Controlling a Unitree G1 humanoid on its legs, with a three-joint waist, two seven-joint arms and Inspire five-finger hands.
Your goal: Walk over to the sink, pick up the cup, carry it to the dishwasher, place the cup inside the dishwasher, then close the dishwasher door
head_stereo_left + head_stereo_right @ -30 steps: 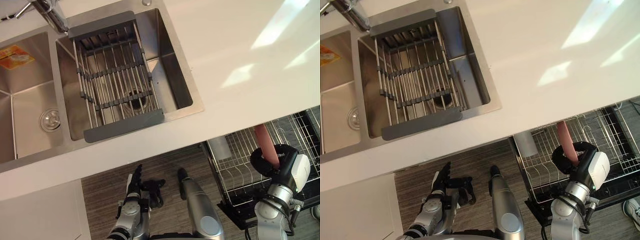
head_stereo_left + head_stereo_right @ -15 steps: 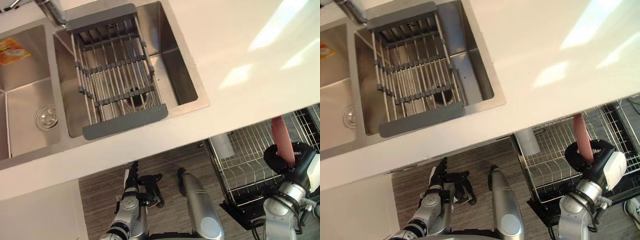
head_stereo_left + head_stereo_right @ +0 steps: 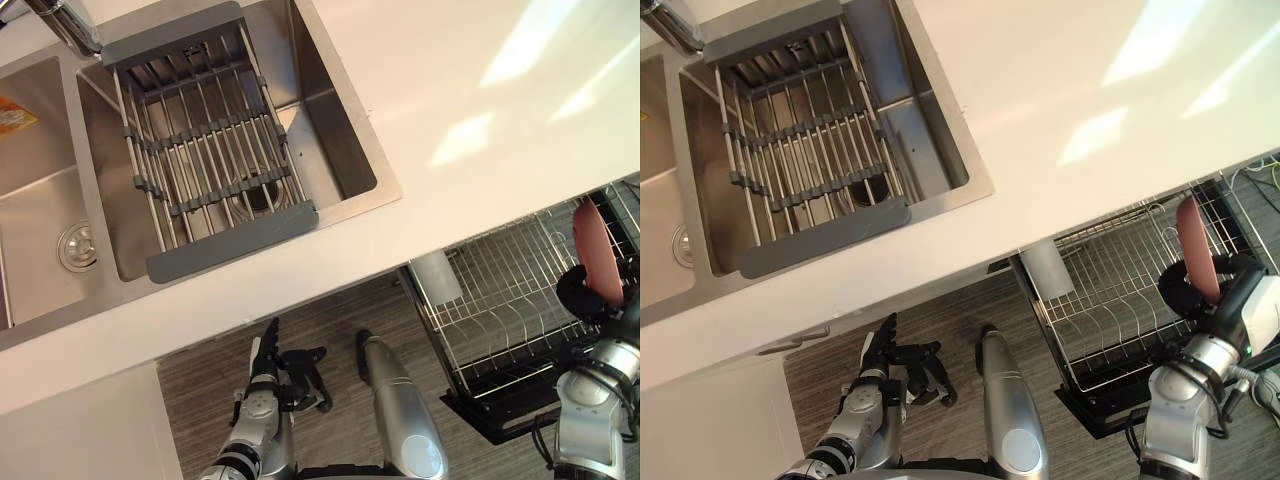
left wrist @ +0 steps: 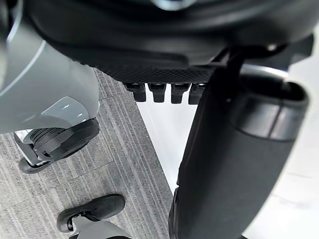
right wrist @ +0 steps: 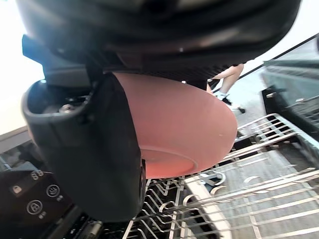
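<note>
Grip matters most with the cup [image 3: 1195, 245]. It is a smooth salmon-pink vessel with a wide mouth and a narrower flat base. It looks light, stiff and rather slick, and whether it is breakable ware I cannot tell. The right hand [image 3: 1188, 292] has it clamped, with the thumb [image 5: 99, 149] on one side of the wall and the fingers curled round the other. It holds the cup above the right part of the pulled-out dishwasher rack [image 3: 1110, 310], clear of the wires. A hold across the wall like this seems sound, though a slick surface could slide if the squeeze eases before the cup rests on something. The rack's upright wire prongs are the likeliest snag: a cup set down crooked could catch on them or tip. A pale tumbler [image 3: 1045, 268] lies at the rack's left end, well apart from the cup. The white counter [image 3: 480, 100] overhangs the rack's back edge, so room above is tight there. To the left is the steel sink [image 3: 345, 160], with a grey-ended drying grid [image 3: 210, 150] across its basin and the tap [image 3: 60, 25] behind. The left hand [image 3: 268, 385] hangs low over the wood-patterned floor, fingers loose and holding nothing.
</note>
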